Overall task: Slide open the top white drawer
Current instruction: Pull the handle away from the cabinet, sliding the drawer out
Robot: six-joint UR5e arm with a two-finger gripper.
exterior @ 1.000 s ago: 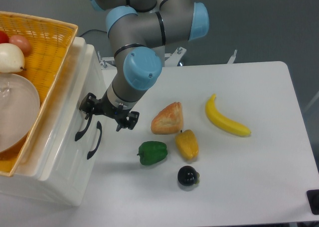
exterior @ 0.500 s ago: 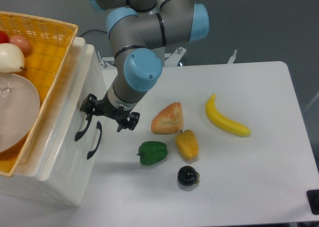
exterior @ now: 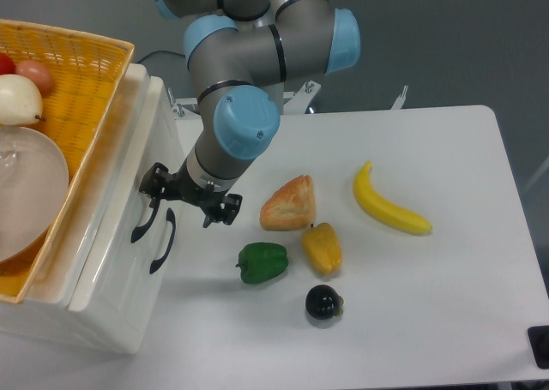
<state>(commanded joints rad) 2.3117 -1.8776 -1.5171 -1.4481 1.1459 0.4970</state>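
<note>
Clearly spread, the gripper (exterior: 189, 203) holds nothing — one finger touches the top white drawer's (exterior: 116, 201) black handle (exterior: 144, 221).

The arm (exterior: 249, 56) is built of thick grey tubes, matt and smooth, with a rounded light-blue cap at each joint. The biggest blue cap (exterior: 246, 125) faces us near the wrist; another sits at the right end of the upper tube and a third up near the top edge. Thin black rings mark where the segments meet. One link at the very top looks like polished silver metal. Below the wrist a short pale grey collar leads to the gripper (exterior: 189, 203), all black, small and angular, with stubby fingers (exterior: 225, 210). There may be tiny screws or cable ends on it, but it is too dark to tell.
</note>
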